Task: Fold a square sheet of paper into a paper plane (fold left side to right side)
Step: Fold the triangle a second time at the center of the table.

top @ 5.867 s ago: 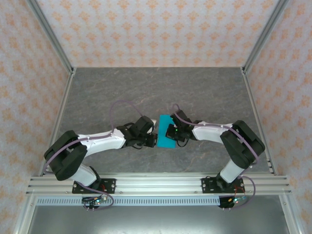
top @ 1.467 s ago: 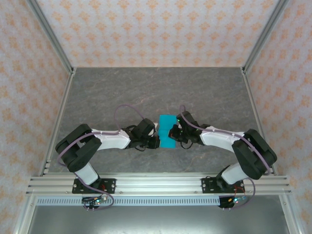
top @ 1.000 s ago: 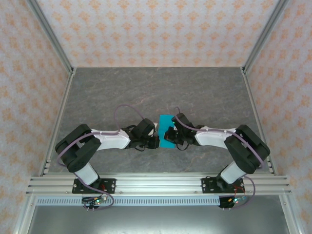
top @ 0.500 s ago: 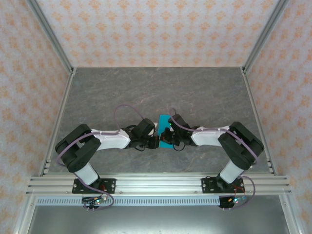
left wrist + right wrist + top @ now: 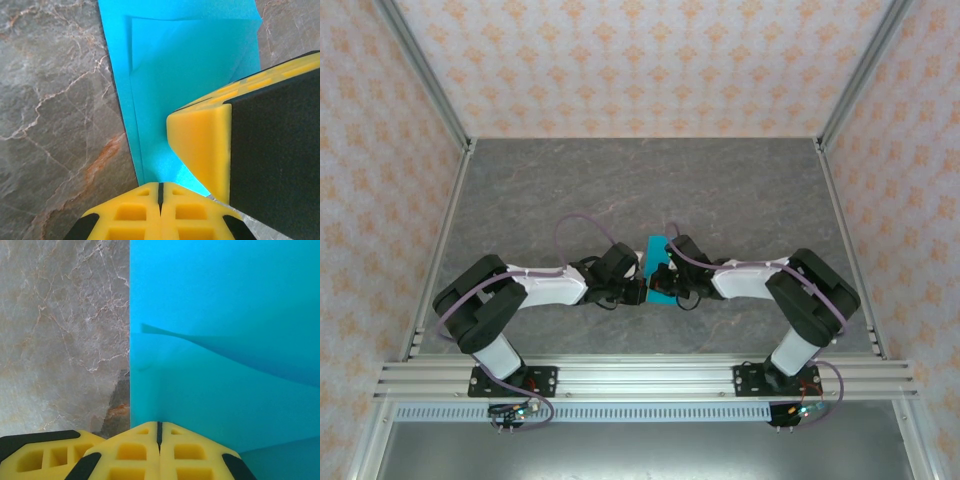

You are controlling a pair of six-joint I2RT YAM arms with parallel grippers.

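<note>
The square sheet of paper point(image 5: 654, 251), bright cyan, lies folded into a narrow strip mid-table between both arms. In the left wrist view its layers point(image 5: 190, 65) overlap with a slanted crease. My left gripper point(image 5: 641, 290) is shut, its tips point(image 5: 160, 189) resting at the strip's near left edge. My right gripper point(image 5: 664, 279) is shut too, its tips point(image 5: 159, 426) pressing down on the paper point(image 5: 225, 300) close to its left edge. The right gripper's yellow finger point(image 5: 200, 145) lies over the paper beside my left tips. No paper shows between either pair of jaws.
The grey marble tabletop point(image 5: 620, 180) stretches beyond the paper on all sides. Aluminium posts point(image 5: 420, 70) and patterned walls enclose it. A slotted rail point(image 5: 640, 380) carrying both arm bases runs along the near edge.
My right gripper has slid leftward across the paper, from its right side to near its left edge. The left gripper has come down to the table, and both grippers remain shut.
</note>
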